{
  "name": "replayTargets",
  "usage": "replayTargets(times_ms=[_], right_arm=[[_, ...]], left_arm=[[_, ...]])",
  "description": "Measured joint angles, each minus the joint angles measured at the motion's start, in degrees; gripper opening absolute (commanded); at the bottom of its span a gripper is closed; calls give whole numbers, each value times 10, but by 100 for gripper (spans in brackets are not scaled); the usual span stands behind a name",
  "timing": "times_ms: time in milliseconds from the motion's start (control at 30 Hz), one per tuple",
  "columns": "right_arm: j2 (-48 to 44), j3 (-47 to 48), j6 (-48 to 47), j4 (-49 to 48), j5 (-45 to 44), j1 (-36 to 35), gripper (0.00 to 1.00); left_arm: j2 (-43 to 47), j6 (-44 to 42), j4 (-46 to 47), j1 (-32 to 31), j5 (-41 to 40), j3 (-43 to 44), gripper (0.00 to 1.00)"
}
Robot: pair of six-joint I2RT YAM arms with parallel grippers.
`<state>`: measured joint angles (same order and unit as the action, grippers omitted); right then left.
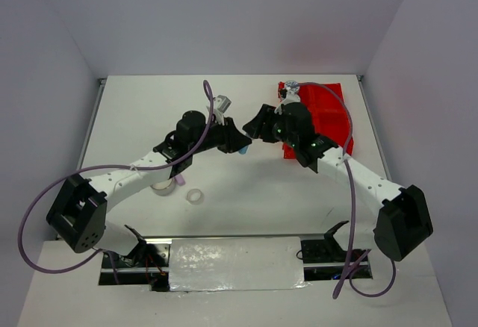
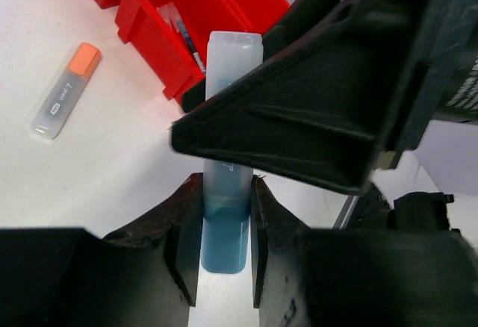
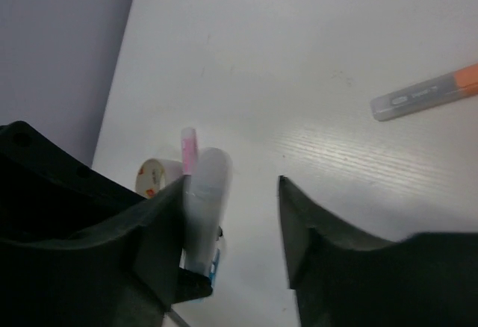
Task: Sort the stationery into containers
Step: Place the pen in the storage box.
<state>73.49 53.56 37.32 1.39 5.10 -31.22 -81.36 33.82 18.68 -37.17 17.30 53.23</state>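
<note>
On the white table (image 1: pixel 149 110), in the top view, a tape roll (image 1: pixel 160 187) lies lower left of centre, partly under the left arm. A pink stick (image 1: pixel 180 181) lies just beside it on its right. A clear tape ring (image 1: pixel 195 196) lies near them, a little further right.

At the centre of that frame the left claw (image 1: pixel 240 146) is clamped on a blue stick (image 2: pixel 224 248). The left wrist view shows both fingers pressed against the stick's sides near its blue end, with its clear cap pointing toward the top of the frame. In the top view the stick sits just left of the tray.

The right claw (image 1: pixel 258 129) meets the left claw from the right, nearly tip to tip. In the right wrist view its jaws stand partly open around the clear cap. The finger (image 3: pixel 160 222) at the left of that frame touches the cap, while the other stands apart from it, with bare table showing in the gap. This claw has no grip on the stick.

An orange stick (image 2: pixel 66 92) lies flat on the table at the upper left of the left wrist view, near the tray but not touching it.

The red tray (image 1: pixel 336 95) sits at the upper right of the top view, its near corner hidden by the right arm. A pen (image 2: pixel 187 37) lies in one compartment; which one I cannot tell.
</note>
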Motion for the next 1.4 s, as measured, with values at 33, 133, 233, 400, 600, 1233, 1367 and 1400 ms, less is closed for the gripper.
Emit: replayTargets(times_ms=[33,133,233,400,600,1233,1367,1400], right_arm=[[6,0,2,-8,4,-1,46],[28,0,5,-41,38,-1,2],[44,-4,3,-66,80,21,0],[67,5,-38,-47,76,144,0],[188,176,-134,31,-62,264,2],[572,658,-180,221,-177,365,34],[572,649,-181,222,-160,362,61],[572,649,-181,222,-154,362,63]], left_arm=[[-1,3,2,0,2,0,21],[-6,9,4,0,4,-1,61],[-12,14,7,0,2,-2,99],[-12,18,-36,0,-42,11,99],[-25,-9,-142,0,-131,61,99],[-143,-74,-269,3,-156,196,99],[-167,-106,-242,5,-144,212,99],[-175,-116,-236,6,-139,214,99]])
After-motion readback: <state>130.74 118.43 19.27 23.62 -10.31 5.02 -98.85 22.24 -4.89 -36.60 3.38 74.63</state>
